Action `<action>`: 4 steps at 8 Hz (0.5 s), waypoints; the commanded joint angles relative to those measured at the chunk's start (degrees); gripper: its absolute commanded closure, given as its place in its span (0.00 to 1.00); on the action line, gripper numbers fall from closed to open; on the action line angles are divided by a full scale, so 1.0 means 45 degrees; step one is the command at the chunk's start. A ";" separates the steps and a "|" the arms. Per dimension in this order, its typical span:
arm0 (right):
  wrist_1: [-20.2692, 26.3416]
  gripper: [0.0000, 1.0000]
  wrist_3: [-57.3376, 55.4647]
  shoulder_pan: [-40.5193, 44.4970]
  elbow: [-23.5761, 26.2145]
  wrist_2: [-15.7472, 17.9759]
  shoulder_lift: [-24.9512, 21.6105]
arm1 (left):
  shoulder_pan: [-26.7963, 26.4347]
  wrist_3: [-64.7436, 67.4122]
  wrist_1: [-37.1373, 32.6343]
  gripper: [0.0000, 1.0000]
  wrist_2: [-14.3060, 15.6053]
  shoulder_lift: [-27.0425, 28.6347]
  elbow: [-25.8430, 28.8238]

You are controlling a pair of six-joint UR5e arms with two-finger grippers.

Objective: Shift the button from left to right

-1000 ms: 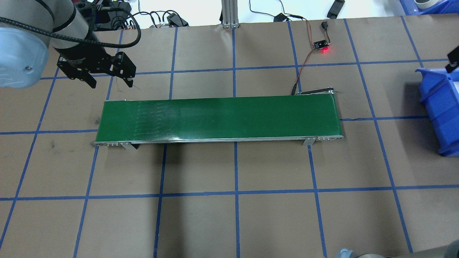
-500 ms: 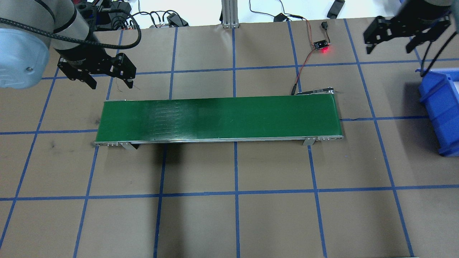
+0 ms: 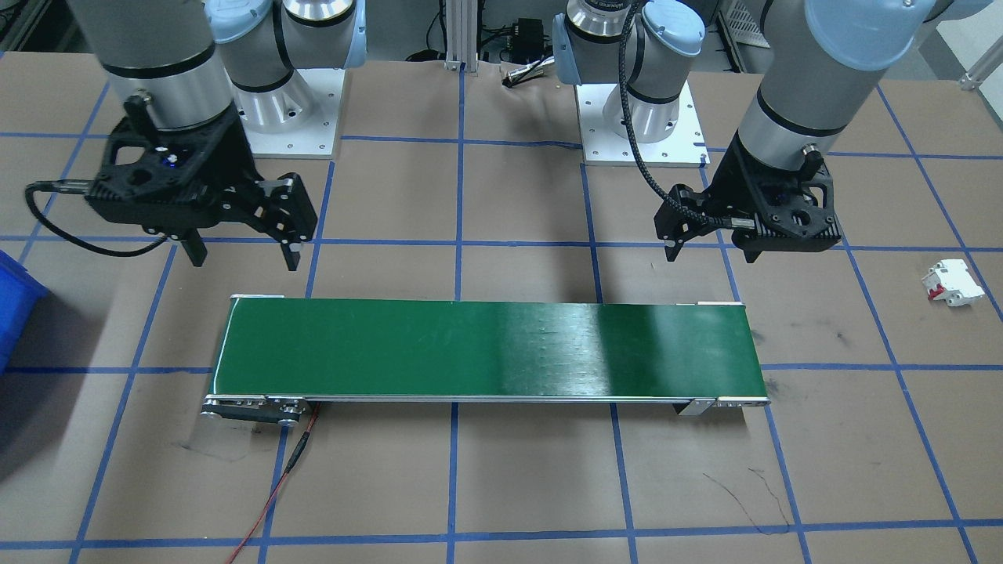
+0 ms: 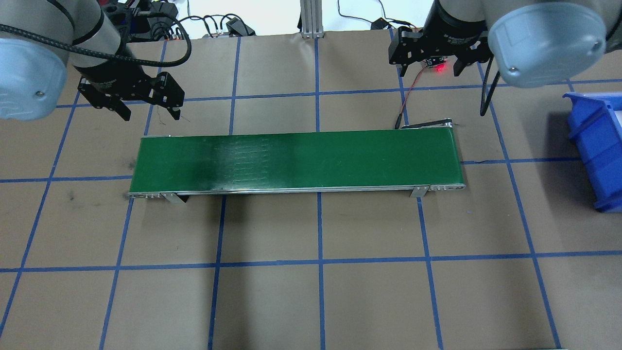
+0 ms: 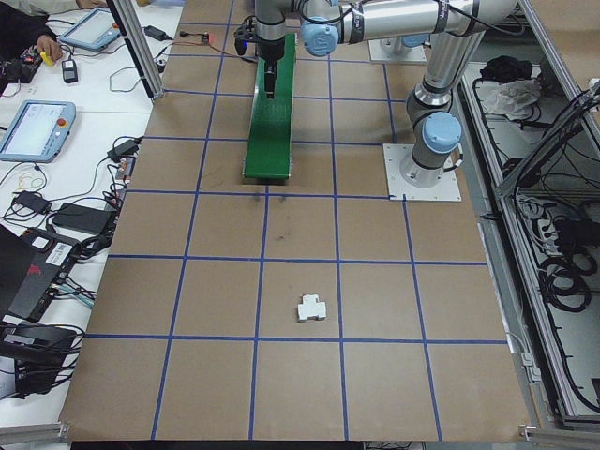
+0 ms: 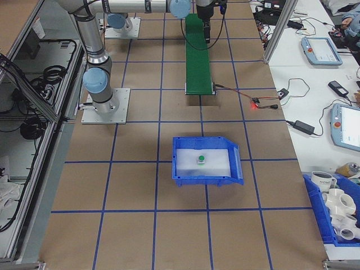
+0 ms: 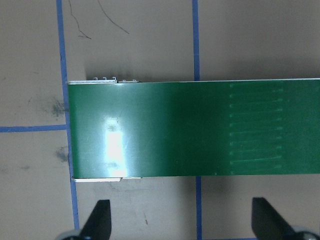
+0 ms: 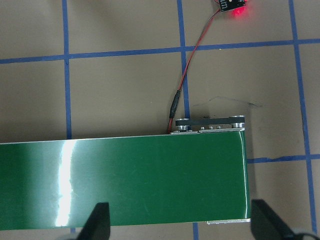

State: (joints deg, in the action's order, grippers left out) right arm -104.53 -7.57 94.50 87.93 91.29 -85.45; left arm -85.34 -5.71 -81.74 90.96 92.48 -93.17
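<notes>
1. The small green-capped button (image 6: 200, 160) sits inside the blue plastic bin (image 6: 181, 179), at 6 o'clock from the long green belt (image 6: 198, 53).
2. The right gripper (image 3: 239, 235) is nearer, fingers apart, holding nothing.
3. The left gripper (image 3: 709, 235) is also spread and holds nothing.

Bright, even light falls from above in every view. The green conveyor belt (image 3: 486, 348) shows broad white glare, strongest as a vertical streak in the 2 wrist views. Soft dark shadows lie on the brown table paper (image 4: 320, 301) under the belt's near edge and beside the blue bin (image 4: 595, 146). A small red LED (image 4: 440, 69) blooms slightly. All views are sharp, though the wrist views' black fingertips (image 7: 100, 220) look soft. The 2 side views show mild edge distortion.
</notes>
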 commanded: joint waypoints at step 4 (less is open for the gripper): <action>0.0085 0.00 -0.0057 0.0308 0.0049 0.0083 -0.0035 | 0.0000 -0.0001 0.0000 0.00 -0.0019 -0.0024 0.0041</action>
State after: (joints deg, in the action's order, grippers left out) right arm -104.25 -8.13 95.86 88.12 91.64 -85.48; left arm -85.34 -5.71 -81.74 90.93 92.43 -93.00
